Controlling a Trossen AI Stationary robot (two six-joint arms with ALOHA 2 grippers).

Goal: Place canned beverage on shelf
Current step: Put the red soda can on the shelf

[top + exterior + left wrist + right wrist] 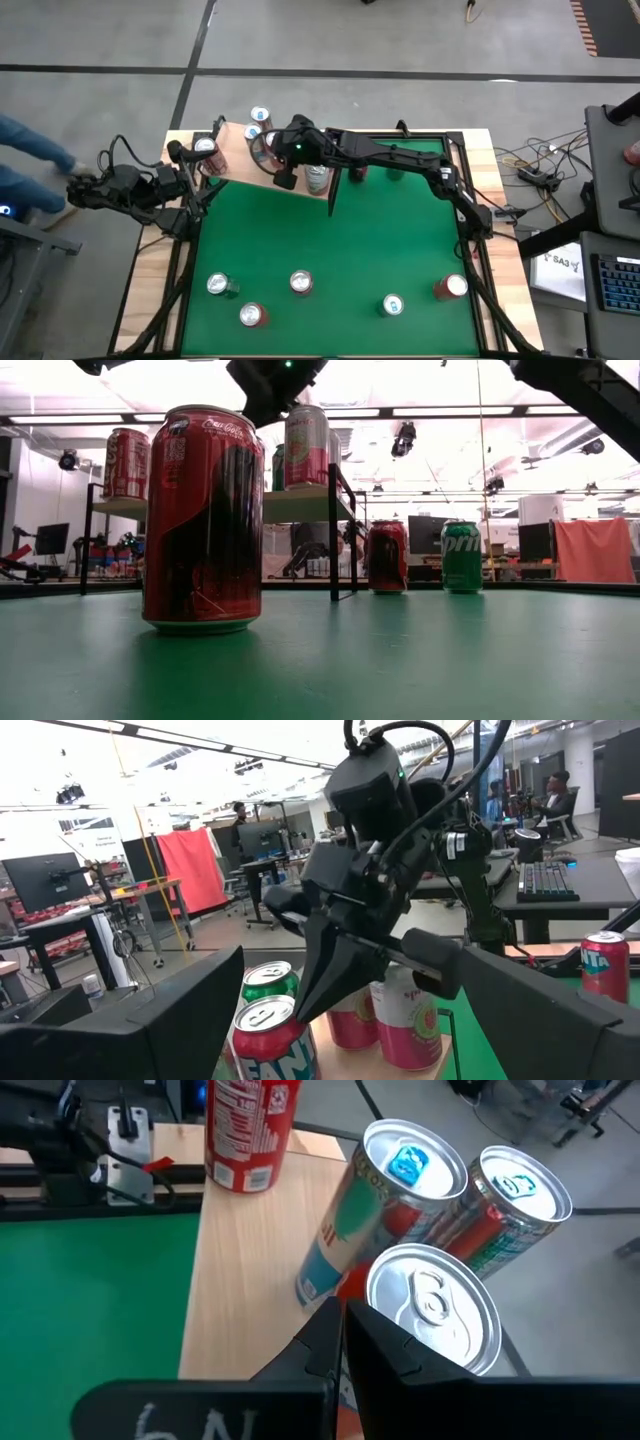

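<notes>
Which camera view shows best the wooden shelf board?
The right wrist view: the bare shelf fills it, cans standing on it. The high view shows it small under the right arm; the low view only edge-on; the left wrist view barely.

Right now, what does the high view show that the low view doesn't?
Only the high view: the whole left arm waiting at the table's left edge, and a person's legs beside it. Only the low view: the room behind, with an orange cloth, and the dark legs holding the shelf up. Both: the shelf with cans on it, and the right end effector, shut, above them.
</notes>
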